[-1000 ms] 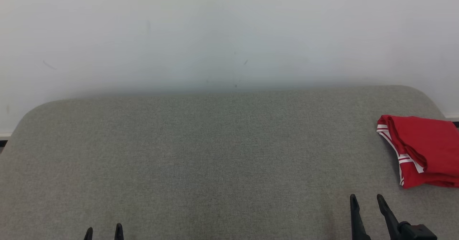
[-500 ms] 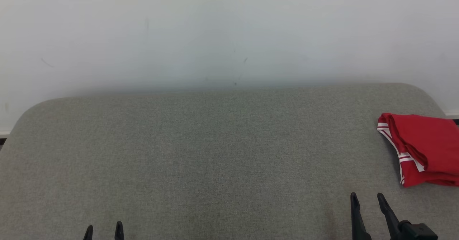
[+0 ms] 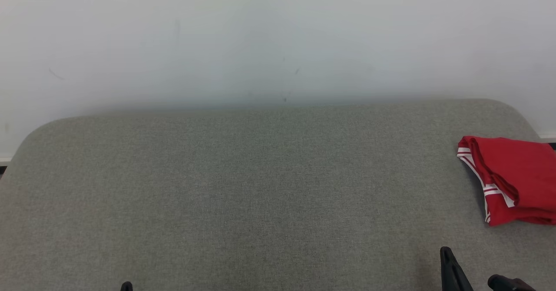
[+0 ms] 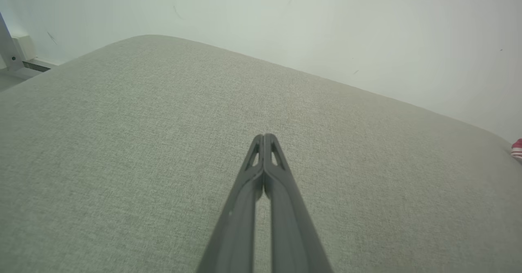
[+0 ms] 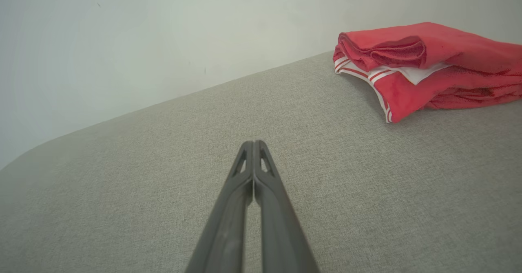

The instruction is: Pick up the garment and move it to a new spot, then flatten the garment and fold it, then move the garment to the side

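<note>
The garment (image 3: 512,178) is red with white stripes and lies folded in a stack at the far right of the grey padded surface (image 3: 260,186); the right wrist view shows the garment (image 5: 424,65) at upper right. My right gripper (image 3: 446,252) is shut and empty at the bottom right, short of the garment. Its fingers (image 5: 253,144) are pressed together above bare fabric. My left gripper (image 3: 126,286) peeks in at the bottom left, shut on nothing, fingertips together (image 4: 264,136). A sliver of the garment (image 4: 517,148) shows at the left wrist view's right edge.
A pale wall (image 3: 278,39) rises right behind the padded surface. The surface has rounded far corners, and its edge falls away at the left and right. A white frame piece (image 4: 10,49) stands by the wall at the far left.
Both grippers have gone from open to shut, each now showing a single tip. Both have drawn back toward the bottom edge. The camera has tilted slightly, and the garment lies as before.
</note>
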`<state>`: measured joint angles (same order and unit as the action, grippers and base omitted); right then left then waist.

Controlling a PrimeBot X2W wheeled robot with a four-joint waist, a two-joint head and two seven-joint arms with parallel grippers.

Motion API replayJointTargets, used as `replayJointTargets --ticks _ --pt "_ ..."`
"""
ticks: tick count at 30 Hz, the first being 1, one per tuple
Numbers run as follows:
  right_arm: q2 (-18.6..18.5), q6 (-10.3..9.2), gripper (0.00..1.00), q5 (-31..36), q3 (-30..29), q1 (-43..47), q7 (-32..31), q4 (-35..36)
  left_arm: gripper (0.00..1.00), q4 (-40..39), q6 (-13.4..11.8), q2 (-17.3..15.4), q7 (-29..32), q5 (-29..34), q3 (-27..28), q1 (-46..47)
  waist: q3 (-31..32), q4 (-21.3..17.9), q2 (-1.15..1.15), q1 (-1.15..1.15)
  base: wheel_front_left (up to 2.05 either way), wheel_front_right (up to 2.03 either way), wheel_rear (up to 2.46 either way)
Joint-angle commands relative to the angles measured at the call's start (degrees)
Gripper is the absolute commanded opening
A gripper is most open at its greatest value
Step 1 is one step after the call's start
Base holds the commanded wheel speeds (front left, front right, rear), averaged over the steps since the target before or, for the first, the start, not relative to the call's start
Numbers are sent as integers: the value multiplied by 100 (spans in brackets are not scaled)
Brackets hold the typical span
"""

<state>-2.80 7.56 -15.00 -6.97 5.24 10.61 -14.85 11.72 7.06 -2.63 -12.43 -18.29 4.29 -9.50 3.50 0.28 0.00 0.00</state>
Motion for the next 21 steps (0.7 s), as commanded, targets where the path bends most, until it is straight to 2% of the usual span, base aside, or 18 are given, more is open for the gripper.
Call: replayJointTargets --ticks 1,21 --pt "-6 -1 0 -355 -1 -162 -54 95 0 -73 6 -14 69 -340 27 191 -7 -1 0 0 0 0 0" --pt "-7 -3 0 -2229 34 -403 -454 127 0 -15 18 -19 521 -2131 69 543 -67 -5 0 0 0 0 0"
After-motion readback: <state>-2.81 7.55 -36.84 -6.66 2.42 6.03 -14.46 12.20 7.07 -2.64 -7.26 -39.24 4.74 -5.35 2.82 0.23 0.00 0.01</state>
